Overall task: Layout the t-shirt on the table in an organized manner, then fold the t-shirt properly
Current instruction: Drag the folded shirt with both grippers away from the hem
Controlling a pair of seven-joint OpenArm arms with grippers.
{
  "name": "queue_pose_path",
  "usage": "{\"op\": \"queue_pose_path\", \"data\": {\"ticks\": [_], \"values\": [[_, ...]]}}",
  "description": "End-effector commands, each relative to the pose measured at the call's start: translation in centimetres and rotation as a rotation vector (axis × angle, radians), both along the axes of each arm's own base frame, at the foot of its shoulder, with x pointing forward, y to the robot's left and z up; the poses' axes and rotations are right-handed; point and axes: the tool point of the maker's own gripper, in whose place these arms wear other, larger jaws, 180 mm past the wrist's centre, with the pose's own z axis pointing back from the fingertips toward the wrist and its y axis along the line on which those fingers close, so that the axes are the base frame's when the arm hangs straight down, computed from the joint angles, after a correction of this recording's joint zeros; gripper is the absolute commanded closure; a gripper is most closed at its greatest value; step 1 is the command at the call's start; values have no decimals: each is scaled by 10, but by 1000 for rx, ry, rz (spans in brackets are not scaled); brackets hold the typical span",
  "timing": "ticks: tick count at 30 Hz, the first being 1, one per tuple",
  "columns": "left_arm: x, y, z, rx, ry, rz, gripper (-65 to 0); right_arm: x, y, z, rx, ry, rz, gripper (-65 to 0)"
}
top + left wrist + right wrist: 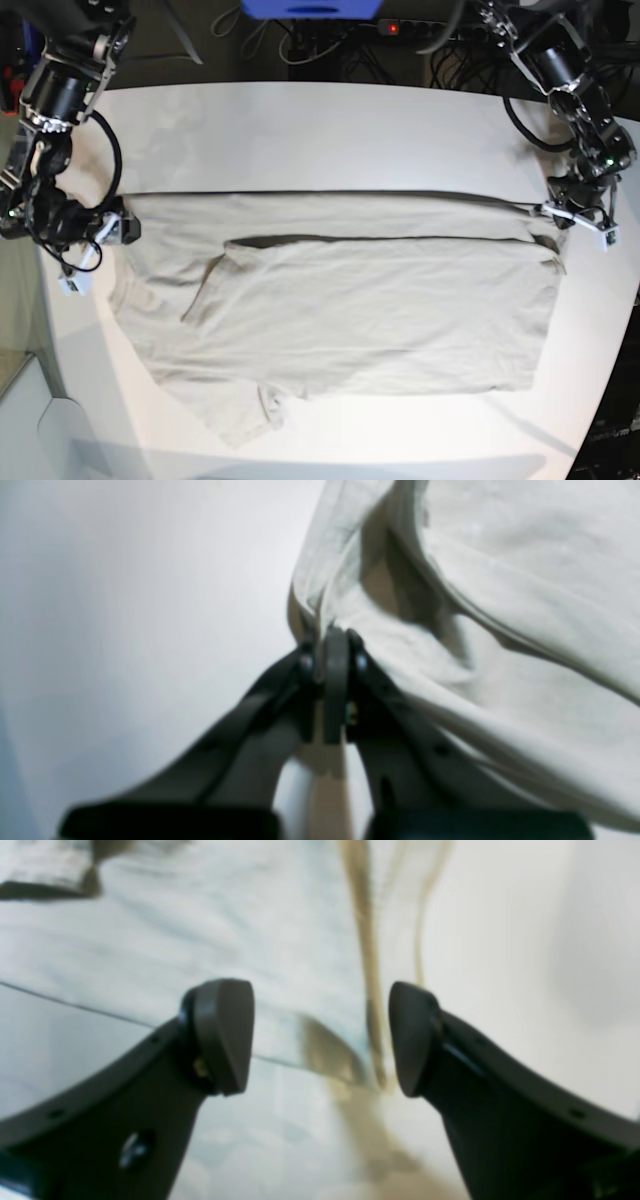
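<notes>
Left wrist: left gripper [335, 645] pinched together on an edge of the t-shirt [500, 630]; cloth spreads toward 2 o'clock, bare table [125, 605] at 9 o'clock.

Right wrist: right gripper [320, 1037] jaws wide apart, nothing between them; blurred t-shirt [200, 930] beneath, running to 11 o'clock.

Base: t-shirt [360, 310] lies spread mid-table [330, 130], far edge folded over, one sleeve at 7 o'clock. Right gripper [118, 228] at its 9 o'clock edge, left gripper [556, 212] at 3 o'clock corner.
</notes>
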Motion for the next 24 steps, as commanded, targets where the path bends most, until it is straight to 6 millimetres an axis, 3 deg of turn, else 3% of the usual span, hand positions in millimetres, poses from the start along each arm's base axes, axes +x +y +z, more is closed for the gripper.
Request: {"op": "queue_pose_path", "data": {"ticks": [1, 11, 14, 18, 24], "values": [[-13, 4, -9, 15, 86, -3, -3, 4, -9, 10, -8, -47, -10, -427], [-13, 4, -9, 15, 86, -3, -3, -26, -6, -17, 21, -57, -34, -405], [-13, 4, -9, 15, 86, -3, -3, -28, -6, -18, 21, -51, -34, -273], [-19, 3, -14, 4, 129, -4, -3, -32, -8, -21, 17, -39, -37, -3], [-28, 14, 2, 40, 193, -12, -3, -44, -19, -17, -31, -35, -25, 0]]}}
